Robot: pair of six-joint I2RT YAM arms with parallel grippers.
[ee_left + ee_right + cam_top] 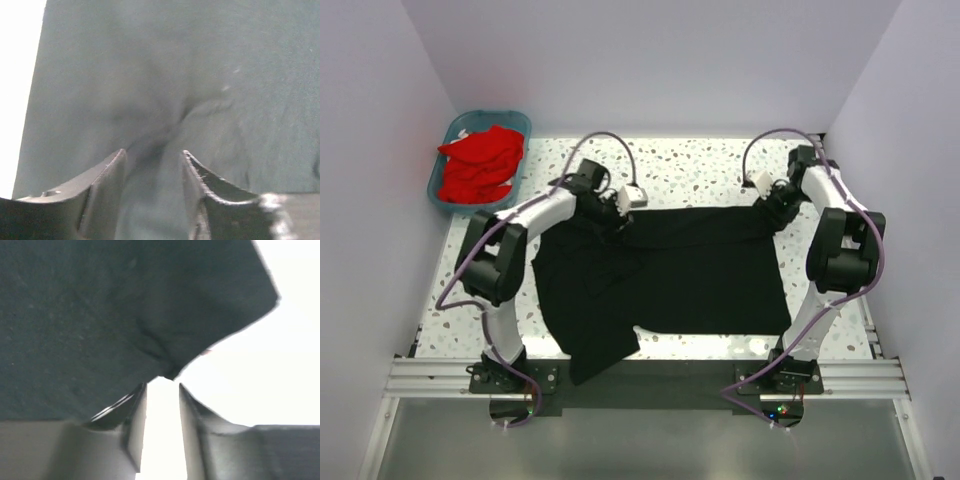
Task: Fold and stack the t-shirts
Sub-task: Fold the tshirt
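— What sat at the far left?

— A teal plastic basket (445,190), at the far left corner of the white speckled table (700,175). The bright red cloth t-shirts (480,168) lay crumpled in a heap inside it, well apart from both arms.

— And the left gripper?

— The left gripper (617,212) (152,160) was down over the far part of the large black cloth t-shirt (700,270) (200,65) (100,305). In its wrist view the two fingers (107,180) stood apart with dark cloth filling the gap between them, and creases in the fabric ran toward that gap. Whether they were actually squeezing the cloth, I could not tell.

— How did the black shirt lie?

— Spread over the middle of the table, between the two arms. Its far edge ran fairly straight from one gripper to the other. The right half lay flat; the left half was rumpled, and one flap at the near left hung over the table's near edge onto the dark base rail (650,378).

— And on the right?

— The right gripper (772,205) (161,390) was at the shirt's far right corner. Its fingers (135,420) were parted by a narrow gap, and only bright table showed through that gap. A point of the shirt's edge sat just beyond the fingertips, not between them, so they held nothing.
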